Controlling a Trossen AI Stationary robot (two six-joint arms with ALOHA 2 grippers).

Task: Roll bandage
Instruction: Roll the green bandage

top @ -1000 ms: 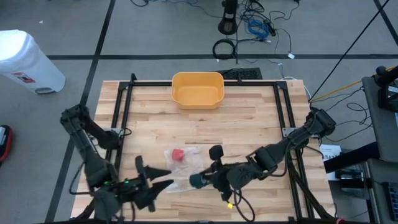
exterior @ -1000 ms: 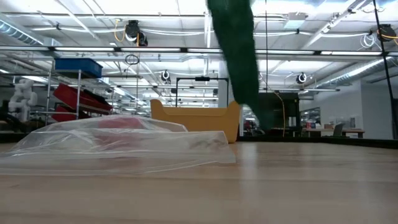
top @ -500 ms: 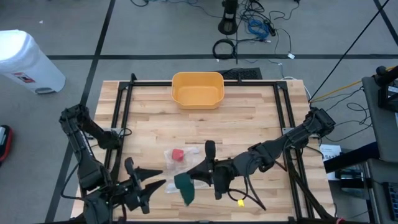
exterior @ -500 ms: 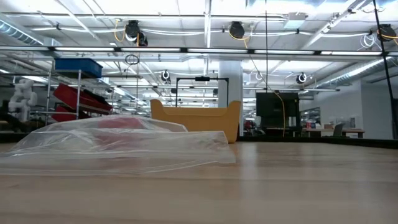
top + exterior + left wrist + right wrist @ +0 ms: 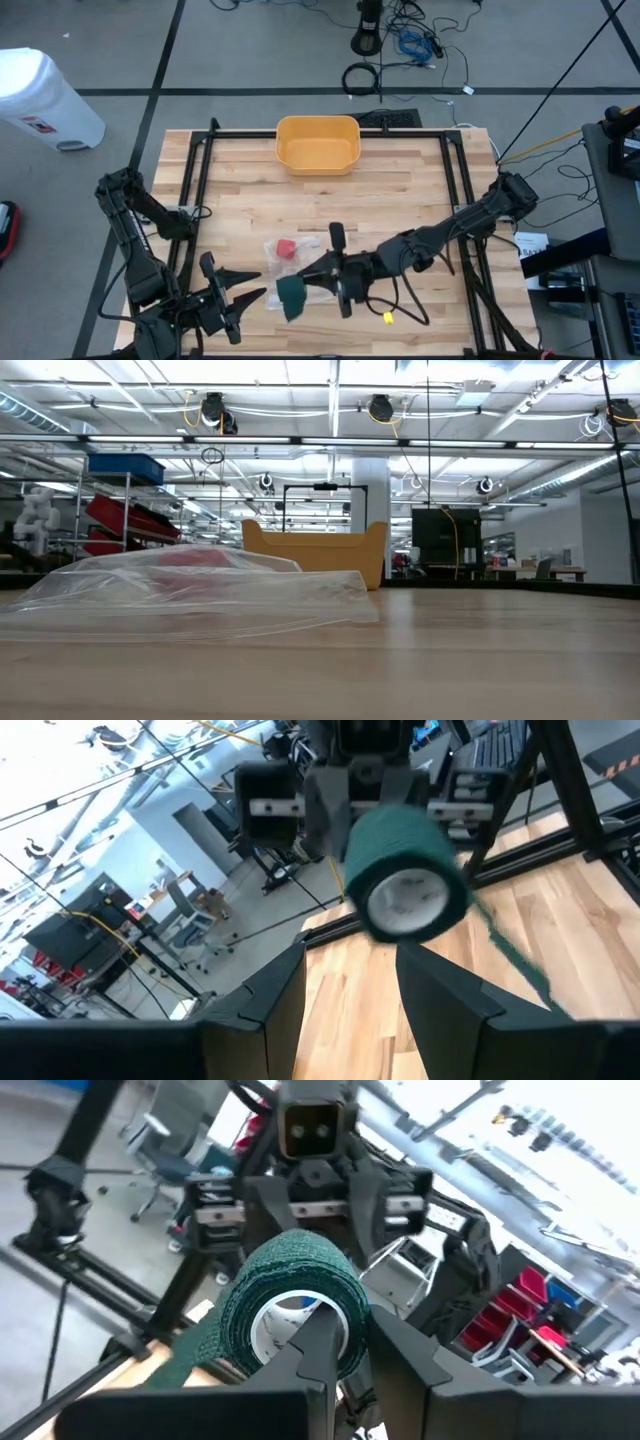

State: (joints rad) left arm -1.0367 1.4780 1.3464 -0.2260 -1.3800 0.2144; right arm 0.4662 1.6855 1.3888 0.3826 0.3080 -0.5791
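The right gripper (image 5: 305,287) is clamped on a green bandage roll (image 5: 292,294), holding it above the front part of the wooden table (image 5: 400,200), just in front of a clear plastic bag (image 5: 190,592). A loose tail of bandage hangs from the roll. The left gripper (image 5: 255,287) faces the roll from close by, its fingers (image 5: 440,995) apart and holding nothing

bandage roll (image 5: 292,296): we saw dark green, white core
bin (image 5: 317,143): yellow
table (image 5: 400,200): we saw pale wood planks
bag (image 5: 190,595): clear, red item inside
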